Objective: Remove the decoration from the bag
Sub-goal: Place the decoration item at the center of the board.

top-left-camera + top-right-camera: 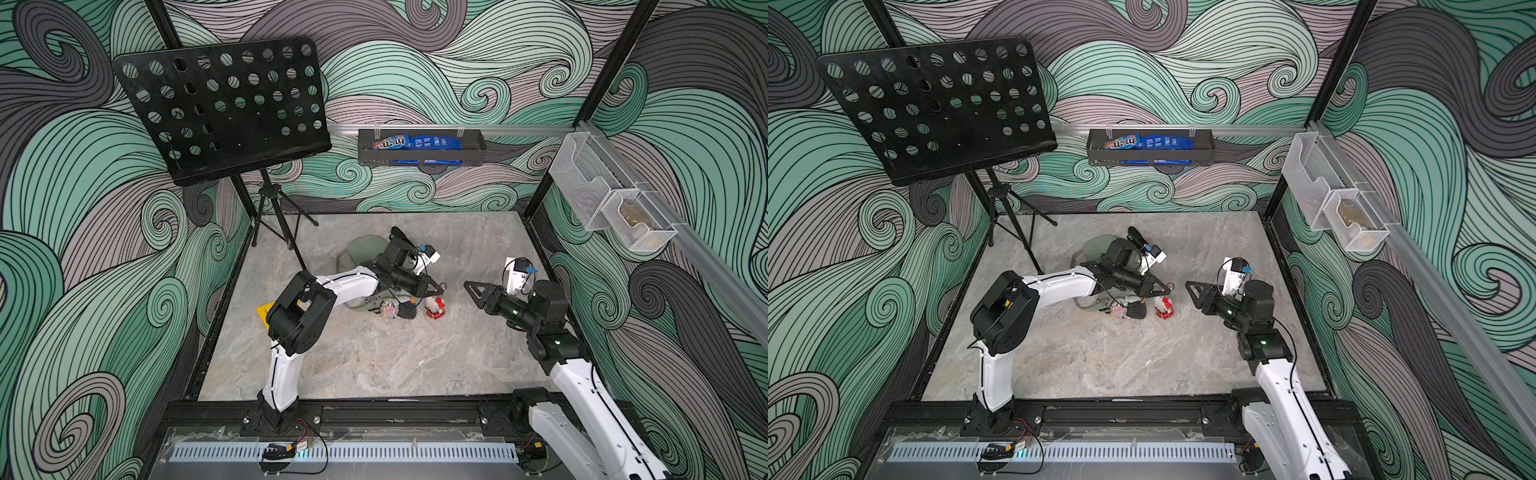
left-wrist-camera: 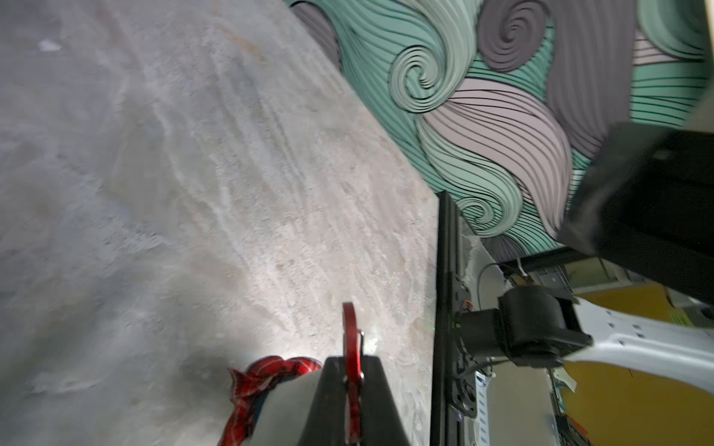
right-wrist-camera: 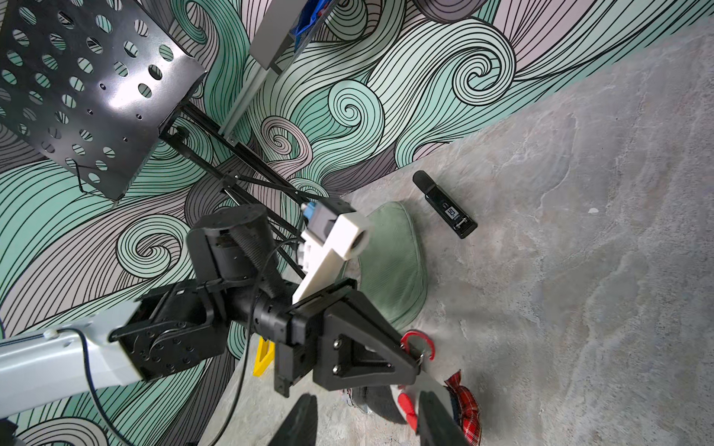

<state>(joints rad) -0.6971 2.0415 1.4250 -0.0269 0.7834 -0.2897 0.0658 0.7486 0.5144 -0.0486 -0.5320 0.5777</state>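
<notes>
Bag [image 3: 394,262] lies on the bench [image 1: 374,365] under the left arm. Left end effector [image 3: 419,357] is clamped on a red clip [image 2: 351,340] beside the decoration [image 1: 434,307]; right end effector [image 3: 367,395] gapes, empty.

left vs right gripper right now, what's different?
The left gripper is shut on the red clip; the right gripper has its jaws apart and holds nothing. The left gripper sits just over the plaid decoration by the bag; the right gripper stands off across the table, apart from both. Shared: black triangular fingers, tips pointing toward each other.
</notes>
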